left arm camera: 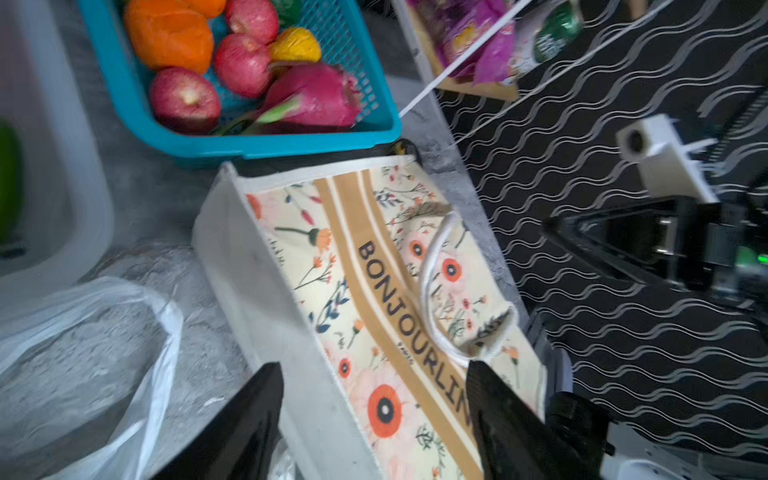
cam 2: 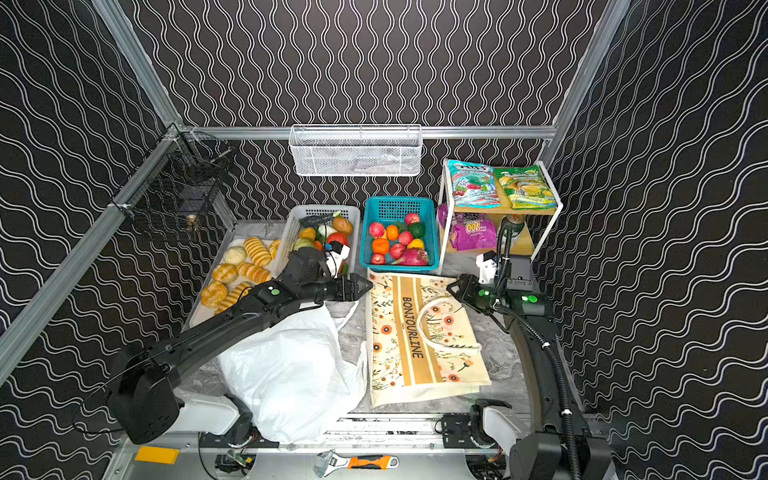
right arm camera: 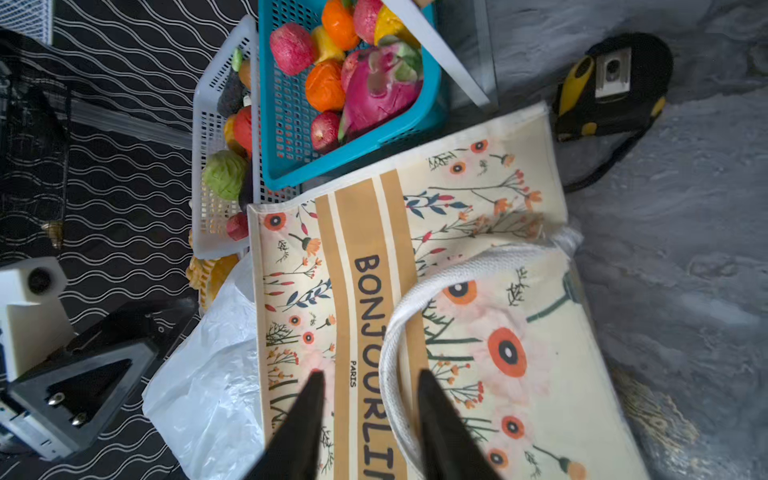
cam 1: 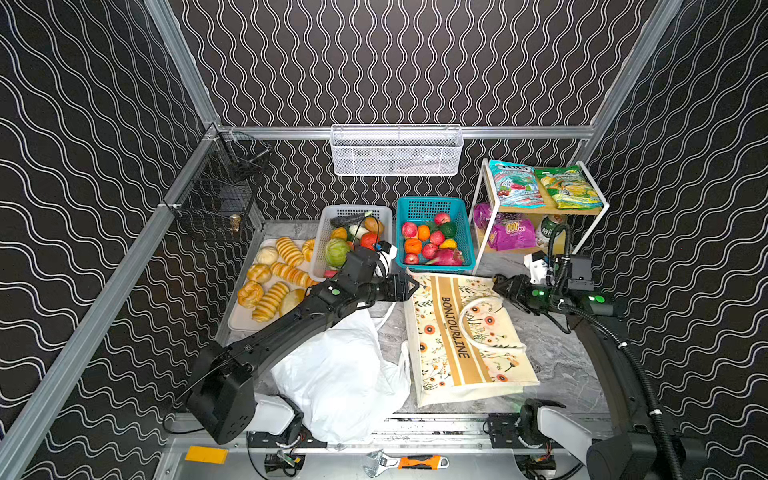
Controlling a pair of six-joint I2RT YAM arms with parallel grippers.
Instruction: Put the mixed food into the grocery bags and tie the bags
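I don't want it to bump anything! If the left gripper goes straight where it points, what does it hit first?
Probably the flowery canvas tote: the left gripper, jaws open, aims at its printed side near the white rope handle. Its height above the tote is unclear.

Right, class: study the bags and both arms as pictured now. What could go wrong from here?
1. The canvas tote lies flat rather than standing open, so food may slide off instead of going in.
2. Its rope handle loops right beside the open right fingers and could snag them.
3. The left arm reaches over the crumpled plastic bag and may drag it along.
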